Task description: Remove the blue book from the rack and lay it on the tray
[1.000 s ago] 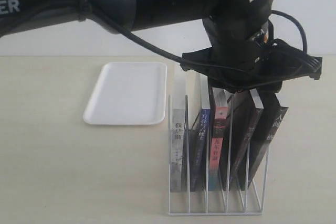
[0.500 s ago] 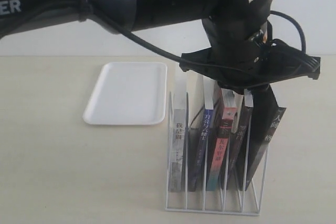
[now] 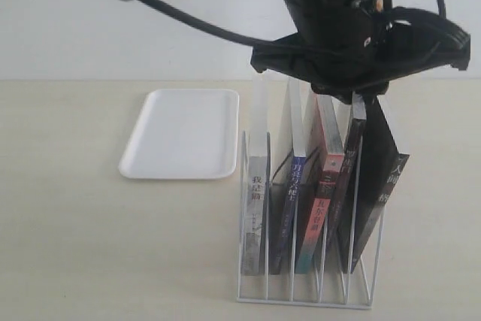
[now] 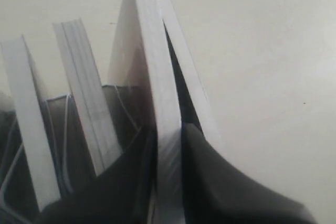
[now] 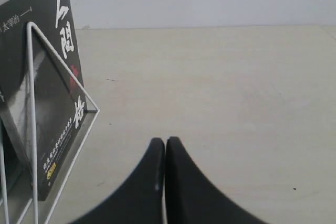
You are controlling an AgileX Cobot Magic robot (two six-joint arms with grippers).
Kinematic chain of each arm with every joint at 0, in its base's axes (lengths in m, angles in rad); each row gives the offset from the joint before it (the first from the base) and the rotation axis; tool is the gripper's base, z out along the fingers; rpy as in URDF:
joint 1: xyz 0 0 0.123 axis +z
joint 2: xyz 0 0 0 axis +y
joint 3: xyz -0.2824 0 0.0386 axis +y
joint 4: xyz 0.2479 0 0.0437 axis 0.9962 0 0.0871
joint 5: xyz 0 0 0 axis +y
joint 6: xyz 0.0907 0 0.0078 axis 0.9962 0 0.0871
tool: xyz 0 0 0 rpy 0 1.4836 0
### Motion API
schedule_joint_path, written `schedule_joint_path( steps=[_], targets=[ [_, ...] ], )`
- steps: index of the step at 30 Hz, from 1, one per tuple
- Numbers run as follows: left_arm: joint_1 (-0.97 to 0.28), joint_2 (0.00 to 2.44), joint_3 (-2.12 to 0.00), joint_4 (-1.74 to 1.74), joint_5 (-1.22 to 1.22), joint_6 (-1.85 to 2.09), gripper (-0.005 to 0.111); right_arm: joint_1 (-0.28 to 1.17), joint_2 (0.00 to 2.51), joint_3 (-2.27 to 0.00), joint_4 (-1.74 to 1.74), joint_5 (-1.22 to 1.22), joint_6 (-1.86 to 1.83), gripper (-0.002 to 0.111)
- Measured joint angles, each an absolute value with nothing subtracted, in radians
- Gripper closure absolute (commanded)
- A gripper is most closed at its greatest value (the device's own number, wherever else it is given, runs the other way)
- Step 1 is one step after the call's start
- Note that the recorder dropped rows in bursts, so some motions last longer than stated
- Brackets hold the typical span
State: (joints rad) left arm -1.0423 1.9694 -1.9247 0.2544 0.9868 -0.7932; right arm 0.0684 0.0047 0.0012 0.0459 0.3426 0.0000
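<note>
**Gripping the dark book (image 3: 288,193) at the rack (image 3: 304,303)**

The dark book, standing fourth in the rack from the tray (image 3: 184,133) side, is seen pinched by its top edge in the clenched left gripper (image 4: 169,132). The lift is judged to be in hand. A straight upward pull is called for next, since neighbouring books crowd both sides. Once the wire dividers are cleared, nothing is seen barring the short way to the bare tray just beside. The right gripper (image 5: 165,150) is held closed, empty, near the rack.
</note>
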Motion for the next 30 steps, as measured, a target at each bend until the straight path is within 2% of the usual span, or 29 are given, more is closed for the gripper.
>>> schedule_joint_path(
  steps=[11, 30],
  targets=[
    [-1.042, 1.887, -1.929, 0.238, 0.974, -0.793, 0.101, 0.068, 0.005, 0.001, 0.046, 0.343, 0.0, 0.108],
    [-1.042, 1.87, -1.988, 0.187, 1.018, -0.714, 0.101, 0.068, 0.005, 0.001, 0.046, 0.343, 0.0, 0.108]
  ],
)
